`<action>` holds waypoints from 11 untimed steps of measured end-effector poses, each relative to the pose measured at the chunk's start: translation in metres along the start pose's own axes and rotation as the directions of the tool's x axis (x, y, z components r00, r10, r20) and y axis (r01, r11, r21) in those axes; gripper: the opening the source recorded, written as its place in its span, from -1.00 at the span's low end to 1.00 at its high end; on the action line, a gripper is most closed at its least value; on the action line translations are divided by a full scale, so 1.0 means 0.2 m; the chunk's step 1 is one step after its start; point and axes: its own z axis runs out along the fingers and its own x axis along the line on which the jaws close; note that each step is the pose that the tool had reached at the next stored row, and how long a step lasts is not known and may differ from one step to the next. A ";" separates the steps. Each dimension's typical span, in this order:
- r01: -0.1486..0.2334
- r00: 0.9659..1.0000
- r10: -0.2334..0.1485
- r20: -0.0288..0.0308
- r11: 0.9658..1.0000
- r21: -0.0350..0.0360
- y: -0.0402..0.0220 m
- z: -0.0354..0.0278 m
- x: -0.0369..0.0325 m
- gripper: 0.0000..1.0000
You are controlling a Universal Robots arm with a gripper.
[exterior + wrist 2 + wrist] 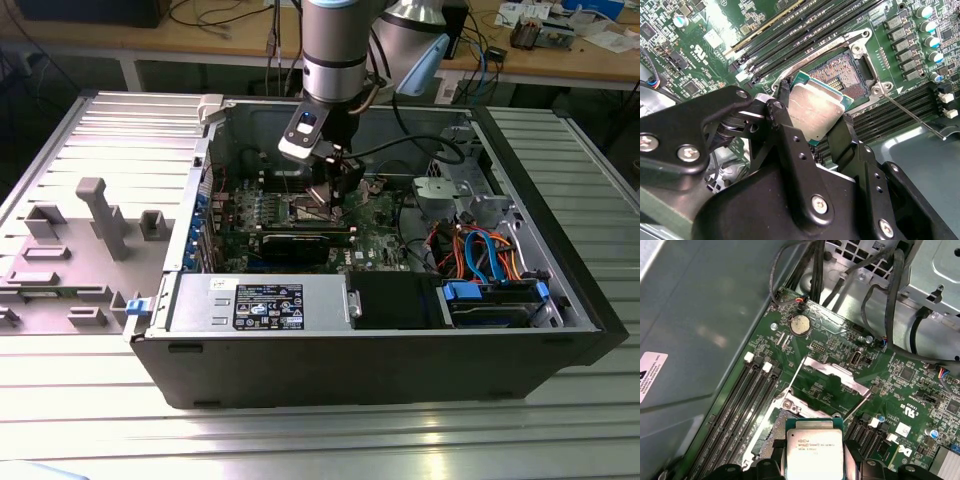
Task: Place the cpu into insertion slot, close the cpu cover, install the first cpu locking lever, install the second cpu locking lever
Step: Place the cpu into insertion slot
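Exterior view: gripper [330,195] reaching into computer case [350,370], hanging over board [385,215] middle.

Second wrist view: gripper [815,119] grasping chip [817,112] by two edges, just over open socket [846,75], not seated.

First wrist view: cover [835,372] standing open beyond chip [814,450].

Judging: levelling chip and squaring it to socket rim matter most.

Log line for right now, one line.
gripper: shut on cpu | cpu: over socket, not seated | cover: open

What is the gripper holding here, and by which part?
The gripper holds the cpu by two opposite side edges, metal top showing, near the open insertion slot.
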 end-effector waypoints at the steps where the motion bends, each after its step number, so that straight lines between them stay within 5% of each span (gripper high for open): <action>1: -0.002 1.000 0.002 0.000 1.000 0.000 0.000 0.000 0.000 0.09; 11: -0.028 1.000 0.028 0.003 1.000 0.001 0.000 0.004 0.000 0.09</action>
